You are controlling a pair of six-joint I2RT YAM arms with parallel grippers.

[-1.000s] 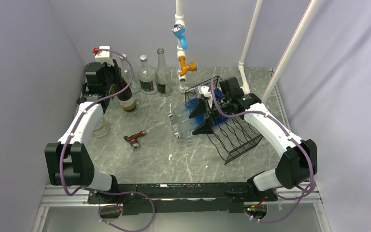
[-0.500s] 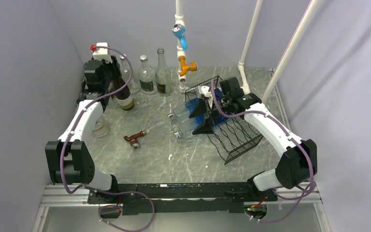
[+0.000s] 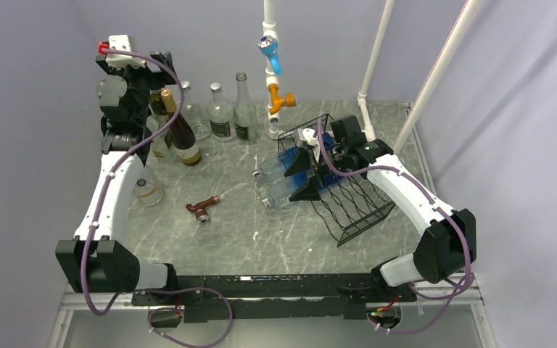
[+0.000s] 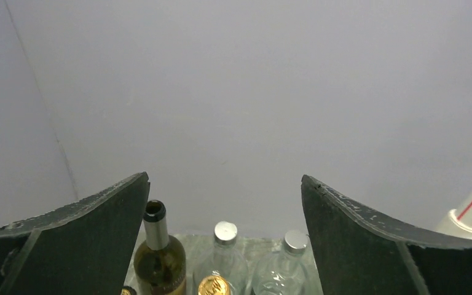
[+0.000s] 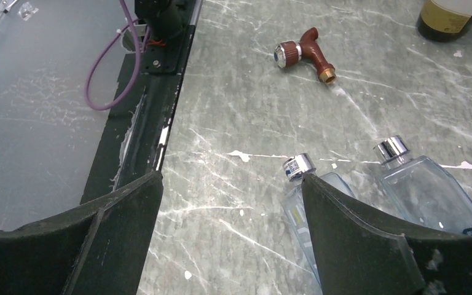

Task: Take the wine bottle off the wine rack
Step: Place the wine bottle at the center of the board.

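Looks nearly done: dark wine bottle (image 3: 180, 134) stands on the table (image 3: 261, 232) just below the wide-open, empty left gripper (image 4: 224, 179), off the wine rack (image 3: 355, 206); right gripper (image 5: 230, 177), also open and empty, sits by two clear bottles (image 3: 284, 190) lying in the rack.

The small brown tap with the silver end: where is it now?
In the top view the brown tap lies on the grey marble table, left of centre, between the left arm and the black wire-mesh rack.
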